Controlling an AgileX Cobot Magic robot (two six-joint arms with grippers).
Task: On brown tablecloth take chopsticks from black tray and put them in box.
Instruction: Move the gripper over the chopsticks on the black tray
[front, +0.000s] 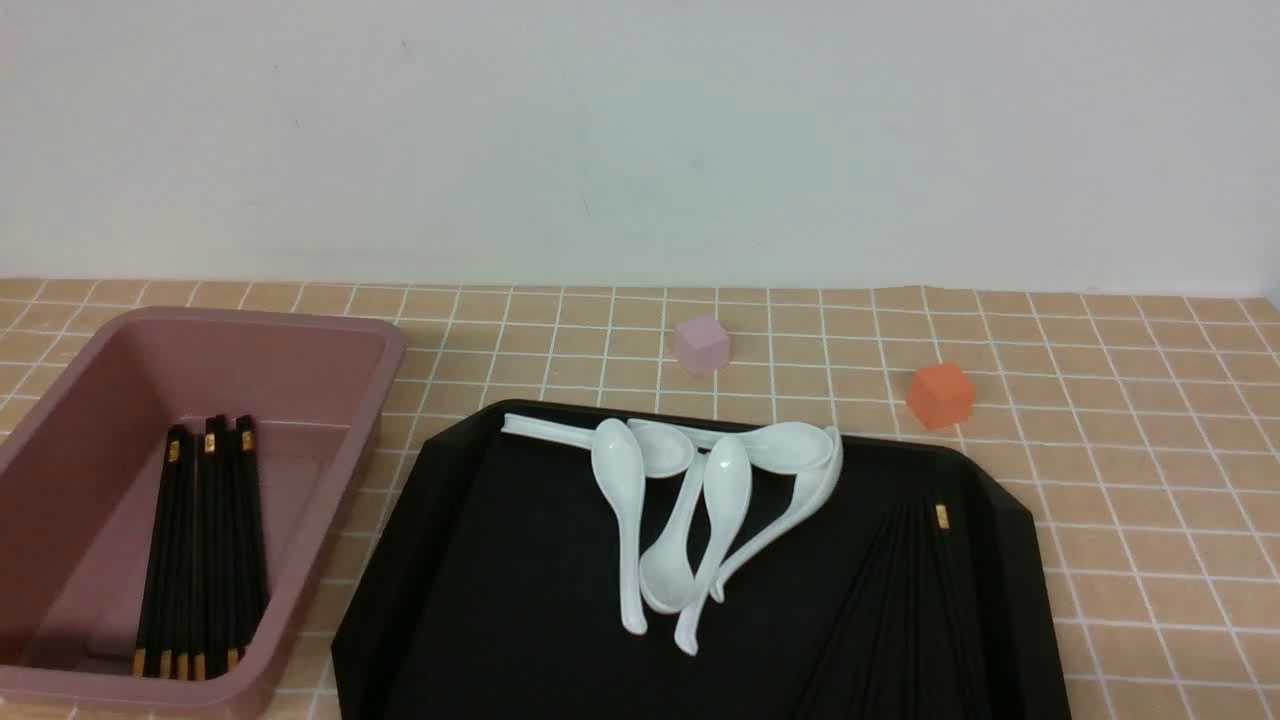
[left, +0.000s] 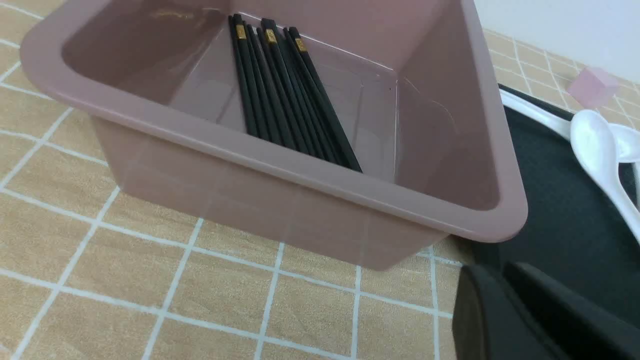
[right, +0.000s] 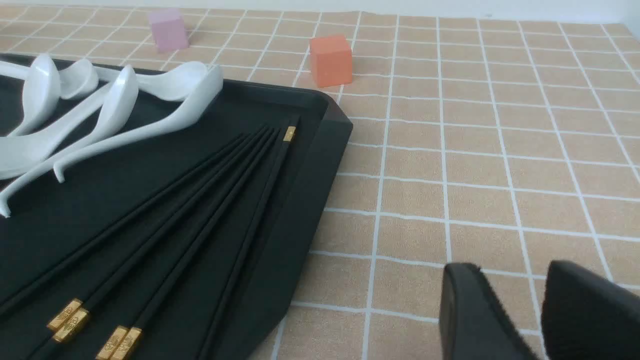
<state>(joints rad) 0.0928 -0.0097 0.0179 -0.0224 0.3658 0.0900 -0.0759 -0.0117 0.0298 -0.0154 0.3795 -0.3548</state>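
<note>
On the brown tablecloth (front: 1150, 450) the black tray (front: 480, 560) holds several black chopsticks (front: 900, 600) fanned out at its right side, also in the right wrist view (right: 200, 215). Several more chopsticks (front: 200, 540) lie in the pink box (front: 390, 340) at the left, also in the left wrist view (left: 285, 95). Neither gripper shows in the front view. My left gripper (left: 495, 270) is shut and empty, low beside the box's near corner (left: 490, 225). My right gripper (right: 512, 270) is open and empty over the cloth, right of the tray (right: 310, 175).
Several white soup spoons (front: 700, 500) lie heaped in the tray's back middle, next to the chopsticks (right: 115, 100). A small pink cube (front: 702, 345) and an orange cube (front: 940, 395) stand on the cloth behind the tray. A white wall closes the back.
</note>
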